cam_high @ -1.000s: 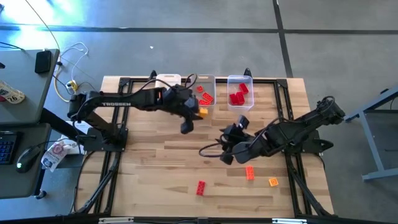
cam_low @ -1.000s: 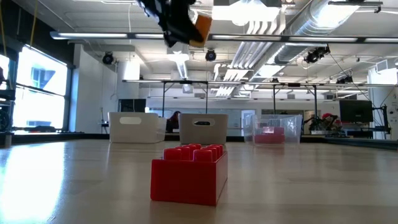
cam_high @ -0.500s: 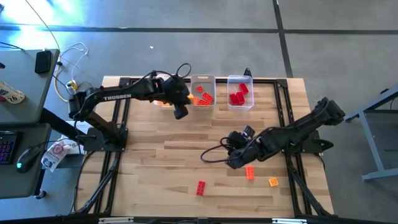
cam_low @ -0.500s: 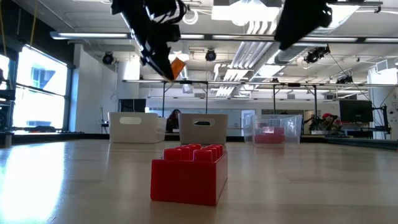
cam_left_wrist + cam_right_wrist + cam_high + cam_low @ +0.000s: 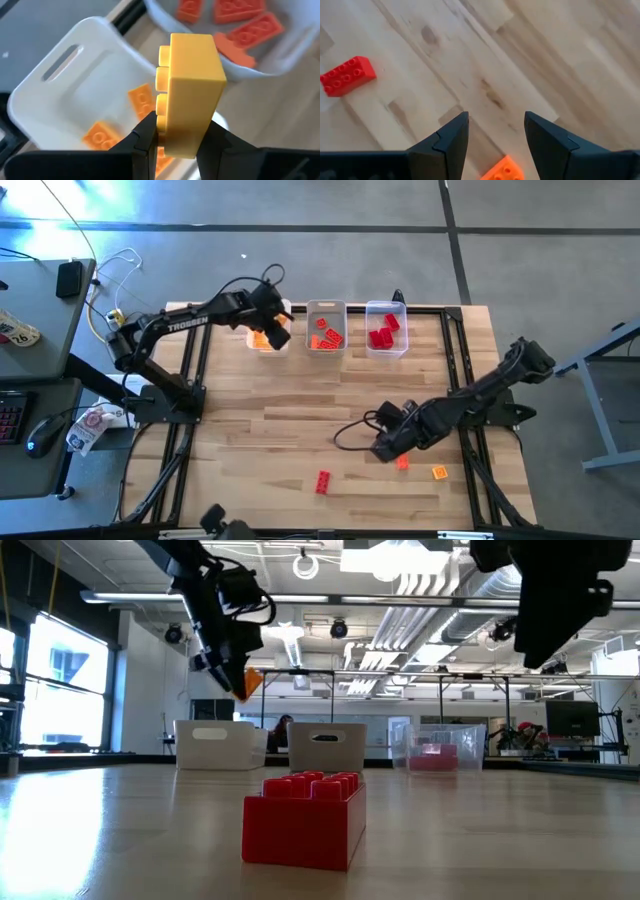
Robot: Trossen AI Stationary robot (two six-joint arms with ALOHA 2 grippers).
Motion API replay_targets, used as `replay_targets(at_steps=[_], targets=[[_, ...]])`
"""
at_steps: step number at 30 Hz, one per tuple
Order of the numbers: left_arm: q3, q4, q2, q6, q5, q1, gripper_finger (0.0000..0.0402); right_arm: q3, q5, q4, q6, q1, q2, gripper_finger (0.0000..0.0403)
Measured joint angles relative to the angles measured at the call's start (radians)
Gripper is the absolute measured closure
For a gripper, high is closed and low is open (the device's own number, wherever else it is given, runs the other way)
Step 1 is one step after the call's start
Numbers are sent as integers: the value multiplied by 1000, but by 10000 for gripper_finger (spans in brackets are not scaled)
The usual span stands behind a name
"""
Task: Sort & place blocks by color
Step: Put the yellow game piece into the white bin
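Nearest you, red block (image 5: 323, 481) lies on the table (image 5: 260, 430), untouched. R gripper (image 5: 496, 134) hovers w/ fingers spread, empty, orange block (image 5: 501, 169) just below; centre over it before you drop, jaws square to its sides. Farther back, L gripper (image 5: 175, 142) is clenched on yellow block (image 5: 189, 92) above white bin (image 5: 70, 80), which holds orange-yellow bricks; get it fully inside the rim, low, then release. Grey bin (image 5: 325, 330) & clear bin (image 5: 385, 328) hold orange-red and red ones.
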Motion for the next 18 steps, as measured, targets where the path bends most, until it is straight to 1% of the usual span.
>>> replay_targets(at_steps=[5,9,13,18], targets=[[-14,-1,0,-46,0,81,328,0,0,4,149,49,0,224],[-15,-1,22,-48,1,112,328,0,0,3,281,92,0,224],[-15,1,64,-45,5,120,327,0,-1,-5,399,133,0,224],[-15,19,126,-33,4,120,327,0,0,-14,488,174,0,224]])
